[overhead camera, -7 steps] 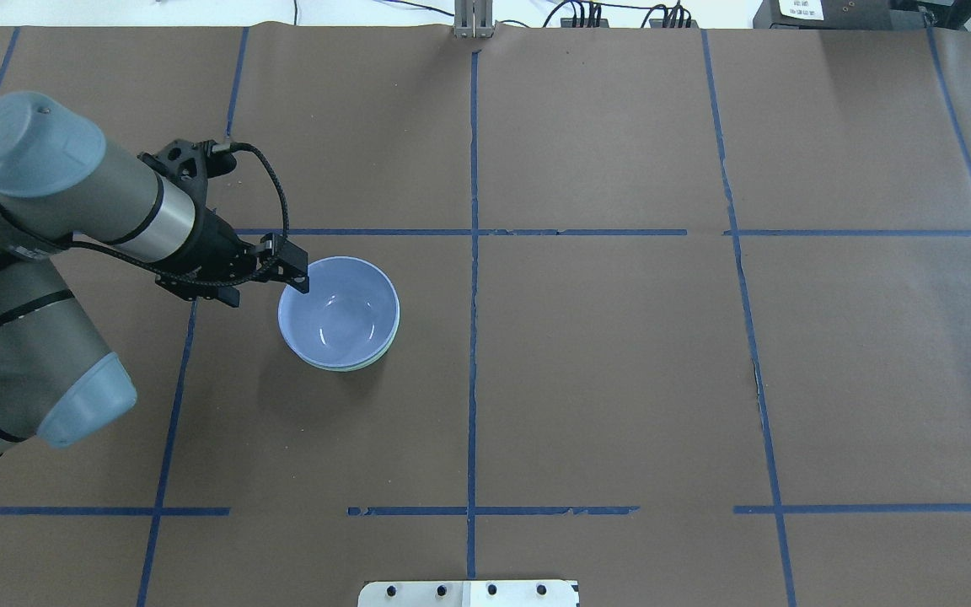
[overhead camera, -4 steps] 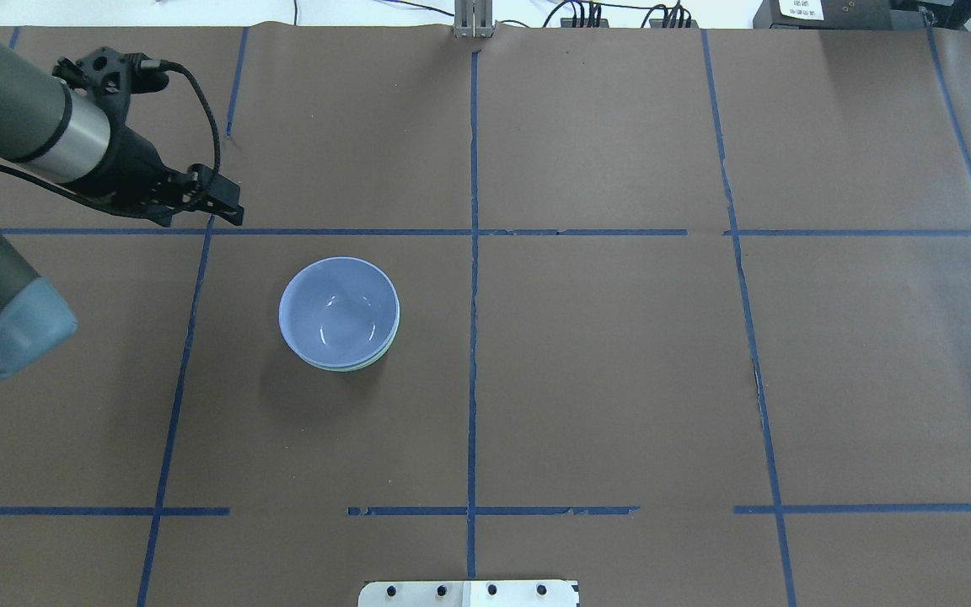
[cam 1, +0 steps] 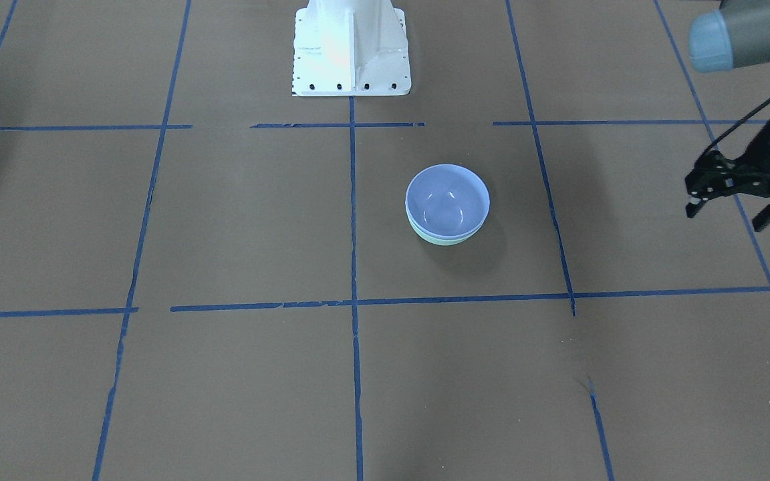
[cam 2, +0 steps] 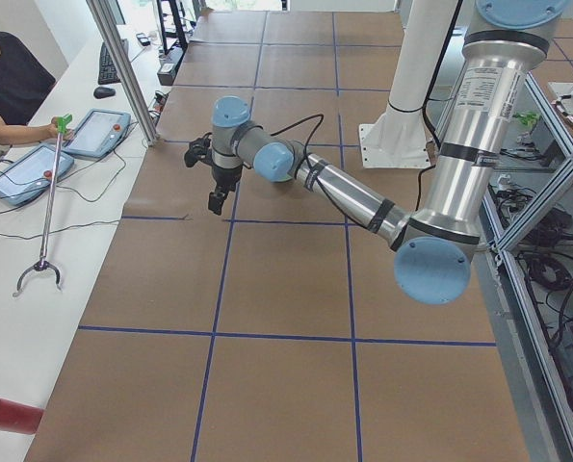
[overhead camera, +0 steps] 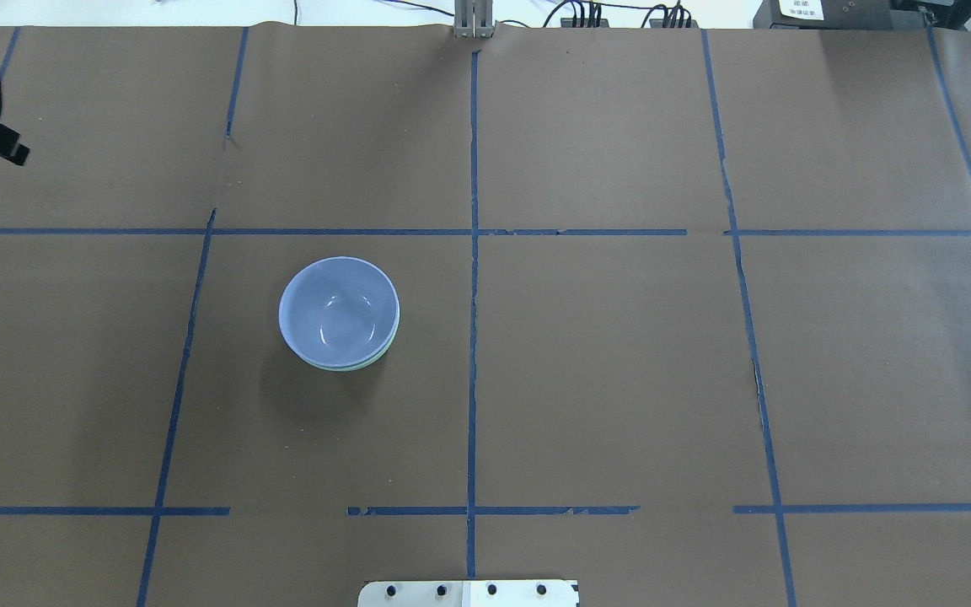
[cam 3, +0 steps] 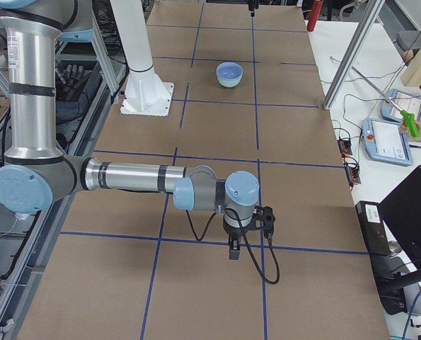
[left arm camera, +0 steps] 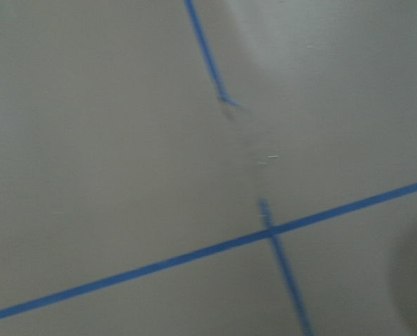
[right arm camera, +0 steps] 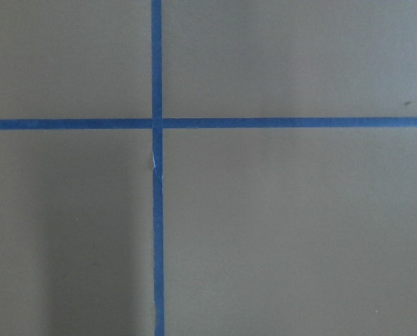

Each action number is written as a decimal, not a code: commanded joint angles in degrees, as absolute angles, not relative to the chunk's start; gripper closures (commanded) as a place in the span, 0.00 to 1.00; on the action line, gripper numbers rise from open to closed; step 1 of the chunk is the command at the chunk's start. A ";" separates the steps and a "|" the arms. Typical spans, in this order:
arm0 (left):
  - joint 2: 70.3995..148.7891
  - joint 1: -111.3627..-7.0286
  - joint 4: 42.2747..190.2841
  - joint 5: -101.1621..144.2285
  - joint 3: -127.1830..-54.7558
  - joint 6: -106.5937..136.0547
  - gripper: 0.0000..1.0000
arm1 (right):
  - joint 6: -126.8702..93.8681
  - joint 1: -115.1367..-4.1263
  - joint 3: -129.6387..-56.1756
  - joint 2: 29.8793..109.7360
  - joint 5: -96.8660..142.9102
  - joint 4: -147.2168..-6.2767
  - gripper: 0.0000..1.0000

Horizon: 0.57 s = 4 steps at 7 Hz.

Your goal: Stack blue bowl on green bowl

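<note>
The blue bowl [overhead camera: 339, 308] sits nested inside the green bowl [overhead camera: 357, 366], of which only a thin mint rim shows. The stack stands left of the table's middle. It also shows in the front view, blue bowl [cam 1: 447, 198] over green bowl [cam 1: 440, 239], and far off in the right side view [cam 3: 229, 73]. My left gripper [cam 1: 727, 212] is open and empty, above the table far off to the side of the bowls. Only one of its fingers [overhead camera: 7, 148] shows at the overhead view's left edge. My right gripper [cam 3: 233, 246] shows only in the right side view, far from the bowls; it is open and empty.
Brown paper with blue tape lines [overhead camera: 473, 278] covers the table. The white robot base plate [cam 1: 350, 60] stands at the robot's edge. Operators, tablets [cam 2: 93, 133] and a grabber stick [cam 2: 45, 207] are at the far side.
My left gripper has let go of the blue bowl's rim and drawn back, away to the overhead view's far upper left edge. The stacked bowls have not moved.
</note>
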State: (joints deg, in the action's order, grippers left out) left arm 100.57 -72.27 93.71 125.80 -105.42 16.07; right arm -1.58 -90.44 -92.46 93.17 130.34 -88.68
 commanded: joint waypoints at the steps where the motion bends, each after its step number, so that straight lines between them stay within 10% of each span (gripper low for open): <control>1: 96.08 -82.47 91.85 126.12 -100.92 12.05 0.00 | -1.58 -90.44 -92.46 93.16 130.34 -88.68 0.00; 4: 87.40 -88.06 92.72 136.92 -96.33 0.97 0.00 | -1.67 -90.44 -92.46 93.16 130.34 -88.68 0.00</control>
